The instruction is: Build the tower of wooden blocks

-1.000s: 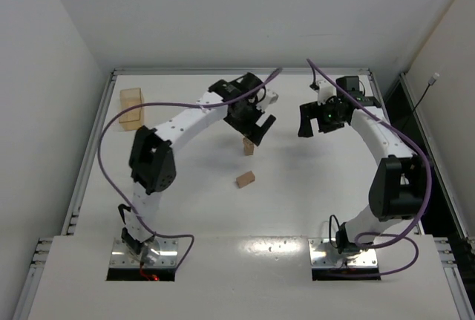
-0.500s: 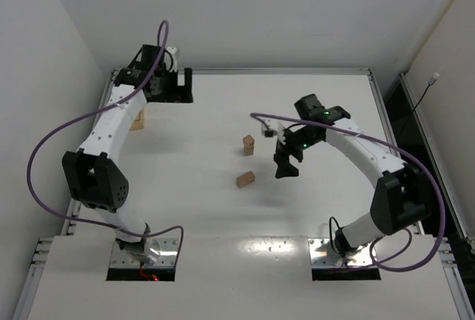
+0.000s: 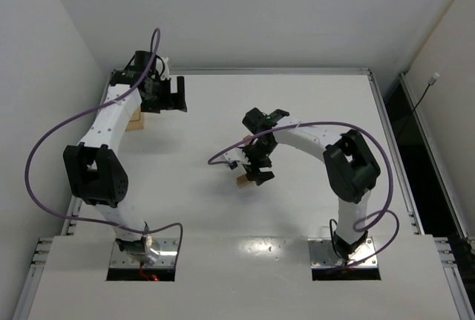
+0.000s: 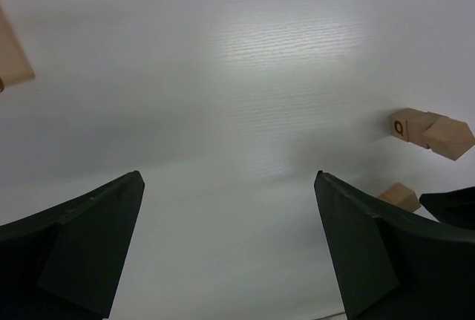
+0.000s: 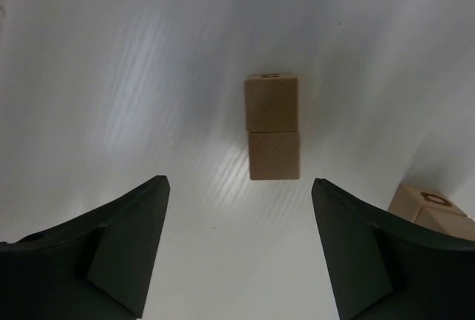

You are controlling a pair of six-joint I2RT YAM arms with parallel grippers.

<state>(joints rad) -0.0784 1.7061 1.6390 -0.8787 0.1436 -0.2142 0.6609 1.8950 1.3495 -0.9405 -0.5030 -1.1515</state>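
**Surface.** We record a white table (image 3: 319, 105), matt, with fine ribbing and soft patches of glare in both wrist views. A metal rail (image 3: 237, 72) edges its far side.

**Room.** Plain white walls (image 3: 223, 8) close in behind and on the left. A dark gap (image 3: 415, 123) runs along the table's right side.

**Item 1, wood block tower (image 5: 272, 128).** Two light-tan cubes, one on the other, upright at mid-table. We place it off to one side of the right gripper (image 5: 239, 180) and apart from it.

**Item 2, loose cubes (image 3: 243, 180).** Two, light tan, lying end to end on the table just beside the right gripper. They are near the tower but not touching it.

**Item 3, tray (image 3: 134, 121).** Tan, at the far left of the table, partly hidden by the left arm.

**Item 4, left gripper (image 4: 228, 175).** Fingers spread wide with nothing between them, over bare table at the far left, well apart from the tower.

**Item 5, right gripper.** Fingers likewise spread wide and holding nothing, low over mid-table.

**Item 6, base plates (image 3: 145, 252).** Two, metal, set into the near shelf, one under each arm.
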